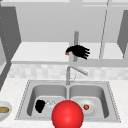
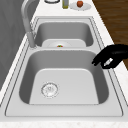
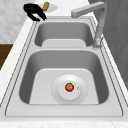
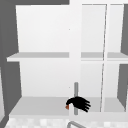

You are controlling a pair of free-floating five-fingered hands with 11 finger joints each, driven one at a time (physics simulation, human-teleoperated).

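A kitchen: a steel sink [image 1: 107, 100] with 2 basins, the faucet [image 1: 71, 72] at 12 o'clock, open wall shelves [image 4: 37, 57] above.

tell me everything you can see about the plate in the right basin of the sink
The plate is round and white, with a broad flat rim around a shallow raised-looking centre; it looks like glazed ceramic. It lies flat on the floor of the right basin, about in the middle of the floor. One small red tomato or strawberry-like fruit with a green top sits at its centre. Neither hand touches it: the left hand is low over the other basin, the right hand up by the shelf.
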